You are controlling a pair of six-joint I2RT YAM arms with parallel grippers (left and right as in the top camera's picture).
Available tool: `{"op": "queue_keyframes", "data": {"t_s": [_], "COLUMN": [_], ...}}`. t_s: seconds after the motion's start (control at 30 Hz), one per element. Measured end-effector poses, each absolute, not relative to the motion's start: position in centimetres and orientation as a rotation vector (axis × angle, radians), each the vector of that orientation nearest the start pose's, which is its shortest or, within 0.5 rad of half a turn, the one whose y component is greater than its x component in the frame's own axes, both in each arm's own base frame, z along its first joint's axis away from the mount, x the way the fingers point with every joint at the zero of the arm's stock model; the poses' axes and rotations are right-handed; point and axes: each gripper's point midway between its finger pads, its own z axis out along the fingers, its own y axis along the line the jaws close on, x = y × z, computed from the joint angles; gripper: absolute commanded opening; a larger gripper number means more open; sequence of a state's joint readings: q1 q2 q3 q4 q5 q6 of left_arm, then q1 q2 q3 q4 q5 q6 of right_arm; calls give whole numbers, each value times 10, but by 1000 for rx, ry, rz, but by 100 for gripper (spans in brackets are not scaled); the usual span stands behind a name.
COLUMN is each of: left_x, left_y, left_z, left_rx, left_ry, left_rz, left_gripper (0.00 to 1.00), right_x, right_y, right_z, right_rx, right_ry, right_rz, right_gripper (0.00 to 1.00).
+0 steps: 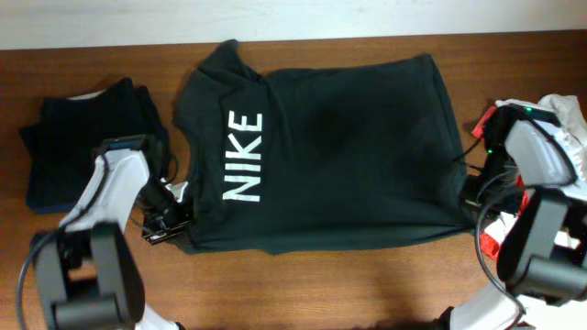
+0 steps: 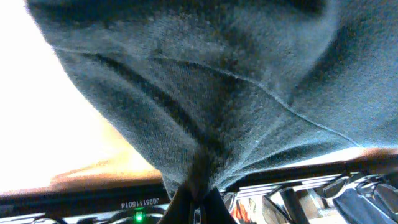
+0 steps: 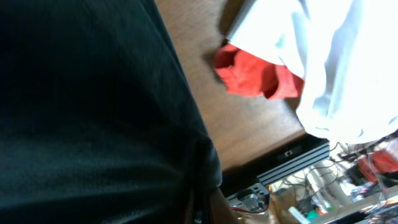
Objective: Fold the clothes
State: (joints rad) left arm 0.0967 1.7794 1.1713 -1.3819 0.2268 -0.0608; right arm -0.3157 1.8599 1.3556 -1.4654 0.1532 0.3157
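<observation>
At the table's middle: black T-shirt pinched at both near corners

To the far left, a squared stack of folded dark clothes (image 1: 69, 151) sits on the brown wood-grain table (image 1: 367, 289). At the right edge, a crumpled white garment (image 1: 570, 117) lies beside a red cloth (image 3: 255, 74). Between them the black knit T-shirt (image 1: 348, 137) lies spread flat, white NIKE lettering up, collar toward the left. The left fingers (image 1: 163, 218) pinch its near-left corner, the fabric gathered into creases. The right fingers (image 1: 472, 194) pinch the near-right hem.

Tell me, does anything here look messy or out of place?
Mostly tidy. The black Nike T-shirt lies flat, but its far sleeve looks bunched, and white and red clothes lie crumpled at the right edge of the table.
</observation>
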Motion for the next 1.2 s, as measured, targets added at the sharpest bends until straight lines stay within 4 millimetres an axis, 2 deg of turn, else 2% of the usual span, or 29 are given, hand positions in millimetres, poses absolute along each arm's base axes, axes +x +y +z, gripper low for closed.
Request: {"op": "queue_keyframes", "data": {"t_s": [0.1, 0.13, 0.23, 0.3, 0.33, 0.37, 0.43, 0.47, 0.57, 0.63, 0.67, 0.7, 0.73, 0.77, 0.8, 0.87, 1.0, 1.1, 1.2], "left_x": [204, 203, 206, 225, 247, 265, 286, 311, 350, 369, 380, 385, 395, 402, 408, 407, 405, 393, 386], "left_y": [-15, -13, -7, -5, -4, -4, -2, -1, 5, 12, 16, 18, 20, 21, 22, 20, 17, 15, 14], "left_z": [101, 115, 149, 155, 158, 159, 155, 150, 114, 106, 100, 96, 86, 84, 80, 66, 64, 59, 56], "left_rx": [-388, -398, -408, -412, -407, -408, -414, -407, -423, -428, -426, -429, -434, -430, -426, -435, -431, -450, -461], "left_ry": [3360, 3286, 3075, 2965, 2877, 2823, 2776, 2726, 2723, 2683, 2662, 2656, 2646, 2625, 2617, 2651, 2666, 2717, 2748], "left_rz": [-376, -368, -352, -348, -358, -374, -387, -402, -407, -387, -374, -366, -363, -360, -358, -363, -366, -371, -373], "left_gripper": [0, 0, 0, 0, 0, 0, 0, 0, 0, 2, 7, 29, 67, 75, 75, 75, 76, 76, 76], "right_x": [218, 213, 217, 231, 246, 268, 298, 313, 353, 367, 374, 386, 389, 396, 403, 404, 402, 407, 403], "right_y": [-109, -109, -109, -110, -111, -113, -117, -118, -124, -130, -131, -131, -128, -126, -118, -107, -88, -54, -28], "right_z": [100, 117, 127, 124, 122, 120, 121, 124, 135, 142, 144, 137, 129, 125, 114, 100, 96, 91, 67], "right_rx": [1110, 1114, 1111, 1105, 1094, 1061, 1015, 988, 910, 890, 878, 856, 849, 824, 796, 769, 640, 451, 360], "right_ry": [3254, 3196, 3130, 3070, 3016, 2935, 2823, 2770, 2618, 2553, 2529, 2520, 2538, 2538, 2565, 2614, 2676, 2708, 2748], "right_rz": [-247, -242, -225, -188, -144, -85, -30, 2, 59, 64, 75, 85, 93, 95, 106, 123, 193, 248, 283], "right_gripper": [4, 4, 4, 7, 8, 8, 9, 10, 11, 11, 11, 11, 15, 16, 16, 16, 28, 40, 42]}}
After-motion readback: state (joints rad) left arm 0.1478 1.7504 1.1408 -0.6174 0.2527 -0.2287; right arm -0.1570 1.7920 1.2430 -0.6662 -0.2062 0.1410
